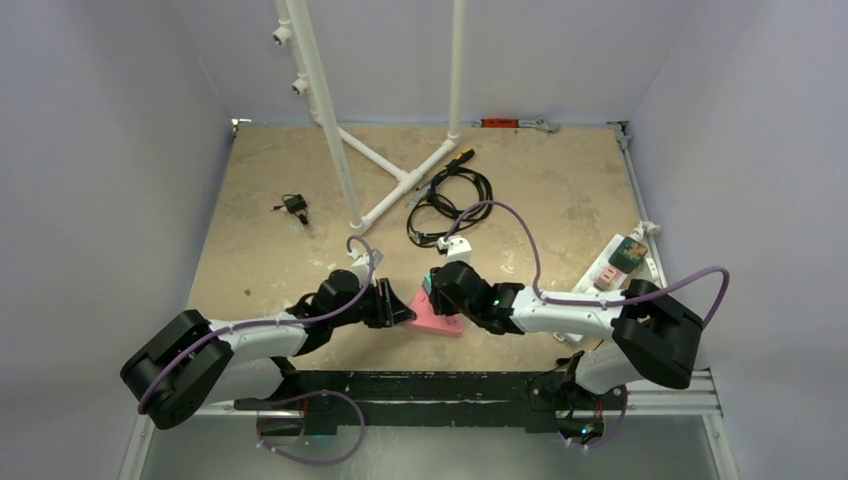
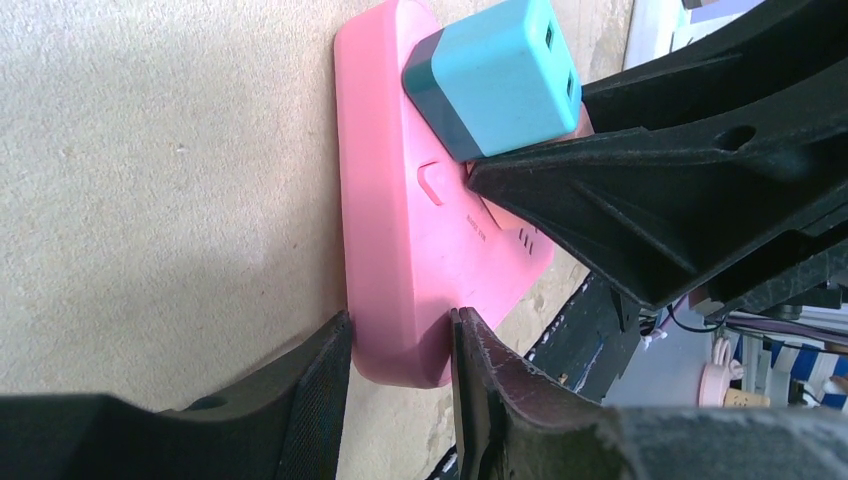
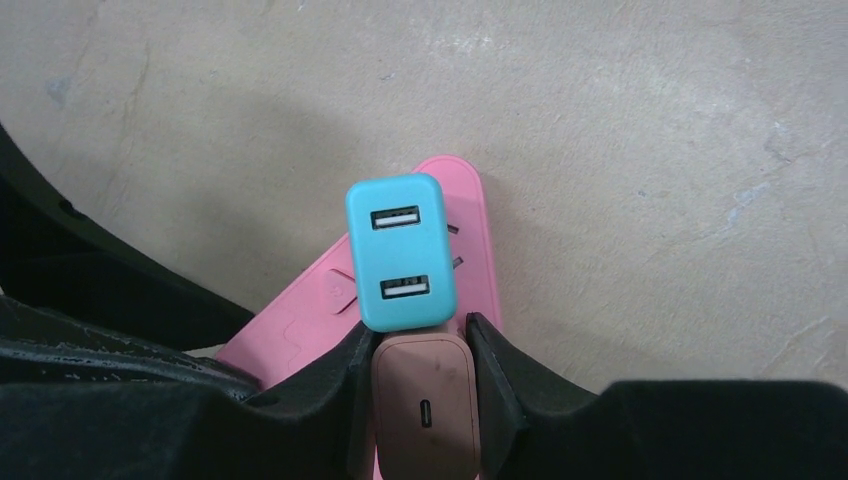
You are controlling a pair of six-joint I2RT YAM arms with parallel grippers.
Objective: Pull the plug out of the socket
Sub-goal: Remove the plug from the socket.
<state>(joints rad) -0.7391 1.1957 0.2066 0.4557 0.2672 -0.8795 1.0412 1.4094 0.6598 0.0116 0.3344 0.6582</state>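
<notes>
One pink socket (image 1: 437,318) sits mid-counter (image 1: 560,190) toward the near edge, with two plugs stuck in it. There's one teal charger (image 3: 400,252) with two USB ports, and one dusty-pink plug (image 3: 423,395) with a single port. In the right wrist view that one is right at the teal one's 6 o'clock. The right pincer (image 3: 422,338) is clamped on the dusty-pink plug, one finger each side. The left pincer (image 2: 400,345) is gripping the socket's end. From the socket, one black cable coil (image 1: 448,195) lies at 12 o'clock and one white power strip (image 1: 612,265) at roughly 3 o'clock.
</notes>
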